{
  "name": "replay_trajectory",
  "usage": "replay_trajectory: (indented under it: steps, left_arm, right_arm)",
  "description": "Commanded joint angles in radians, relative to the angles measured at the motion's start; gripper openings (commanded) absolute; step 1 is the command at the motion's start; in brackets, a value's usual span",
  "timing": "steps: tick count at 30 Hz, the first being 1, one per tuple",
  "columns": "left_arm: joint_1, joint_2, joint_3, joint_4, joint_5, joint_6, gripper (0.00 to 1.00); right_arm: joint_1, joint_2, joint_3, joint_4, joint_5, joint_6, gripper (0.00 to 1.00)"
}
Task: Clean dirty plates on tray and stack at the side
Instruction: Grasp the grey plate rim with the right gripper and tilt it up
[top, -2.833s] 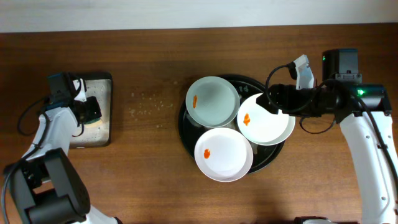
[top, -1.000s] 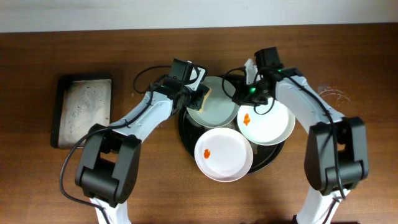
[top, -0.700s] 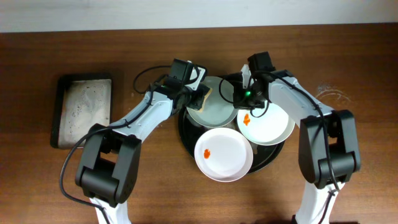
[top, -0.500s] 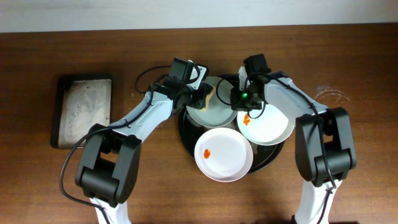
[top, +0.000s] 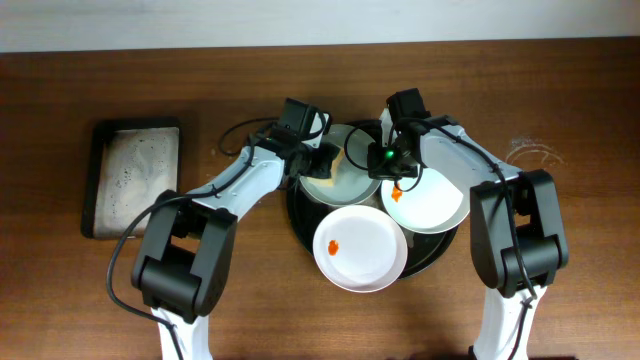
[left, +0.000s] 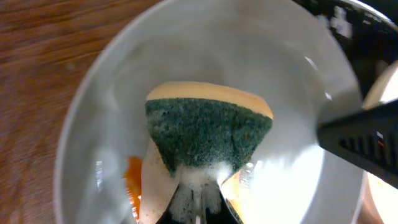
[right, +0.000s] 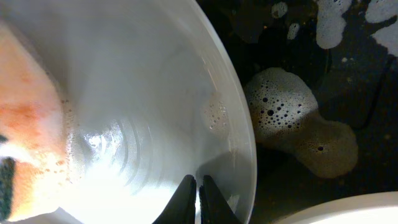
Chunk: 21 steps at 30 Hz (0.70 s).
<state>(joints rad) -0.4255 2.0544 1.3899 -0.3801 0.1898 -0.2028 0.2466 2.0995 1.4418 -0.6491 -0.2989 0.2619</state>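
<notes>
No lettering, number, brand or sign is showing legibly in any of the 3 views. Every surface in view is appearing plain or too blurred to read.

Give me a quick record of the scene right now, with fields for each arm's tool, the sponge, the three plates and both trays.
left tool: shut on the sponge
sponge: green side toward the wrist camera, inside the back plate
right tool: shut, tips at the back plate's inside near its rim
back plate: wet, orange smear beside the sponge
right plate: orange smear, not being scrubbed
front plate: orange smear, not being scrubbed
round tray: holds all three plates; foam on it
rectangular tray: far left, pale residue
</notes>
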Motion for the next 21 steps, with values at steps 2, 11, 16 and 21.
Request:
replay_trajectory:
  steps: [2,11,16,21]
  left_arm:
    - [0.009,0.041,-0.011,-0.027,-0.243,-0.076,0.0]
    - [0.008,0.041,0.059,-0.127,-0.307,-0.12,0.0]
    - [0.006,0.041,0.058,-0.126,-0.272,-0.09,0.0]
    - [0.0,0.041,0.058,-0.122,-0.272,-0.088,0.0]
  right_arm:
    - [0.008,0.029,0.008,-0.001,0.022,0.006,0.07]
    - [0.008,0.027,0.01,-0.01,0.002,0.005,0.08]
    - [-0.005,-0.057,0.097,-0.079,-0.055,-0.048,0.39]
    - [-0.038,-0.095,0.128,-0.099,0.037,-0.074,0.45]
